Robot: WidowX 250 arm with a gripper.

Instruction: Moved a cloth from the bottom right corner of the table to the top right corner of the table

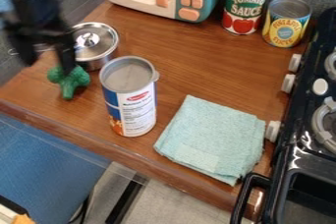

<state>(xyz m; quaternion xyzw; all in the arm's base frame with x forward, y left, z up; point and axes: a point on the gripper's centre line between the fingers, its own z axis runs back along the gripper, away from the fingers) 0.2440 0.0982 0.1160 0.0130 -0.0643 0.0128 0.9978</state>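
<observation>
I see the cloth [213, 137] at the bench's [210, 66] near right, beside the stove [296, 145]. The tall can [136, 105] stands between it and my hand [49, 65], which hangs upper left, pointing down by the broccoli [68, 81] and lidded pot [97, 46], fingers apart, holding nothing.

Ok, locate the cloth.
In the camera view, the cloth lies at the lower right of the table, between the tall can and the black stove.

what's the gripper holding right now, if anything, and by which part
Nothing is held: the gripper is at the upper left with its fingers apart and nothing between them, and the cloth lies on the table.
</observation>
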